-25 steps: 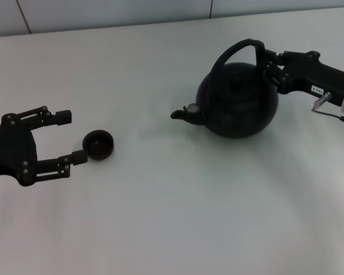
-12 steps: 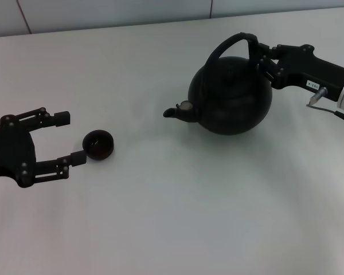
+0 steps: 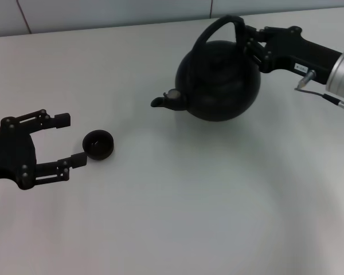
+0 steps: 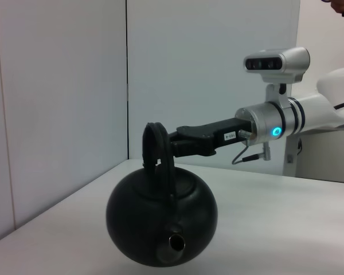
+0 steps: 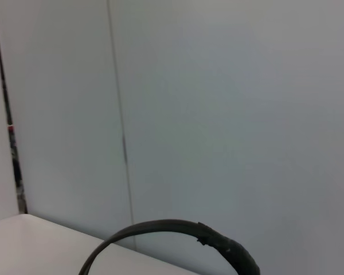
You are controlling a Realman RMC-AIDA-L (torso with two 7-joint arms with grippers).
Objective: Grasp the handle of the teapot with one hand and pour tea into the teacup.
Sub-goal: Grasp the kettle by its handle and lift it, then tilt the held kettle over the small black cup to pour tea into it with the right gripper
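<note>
Teapot (image 3: 218, 80) now raised off surface (image 3: 178, 212), carried cupward by right pincer (image 3: 251, 48) clamped on handle (image 3: 221, 24); left pincer (image 3: 66, 140) agape beside teacup (image 3: 97, 144); pouring pending.

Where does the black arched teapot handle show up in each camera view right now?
Head view: thick black arched handle at upper right, over the round black teapot, gripped by the right pincer.
Left wrist view: handle centre, edge-on above the pot.
Right wrist view: handle arcs along the bottom edge.
Shared landmark: the handle itself; the white table shows in all three.
</note>
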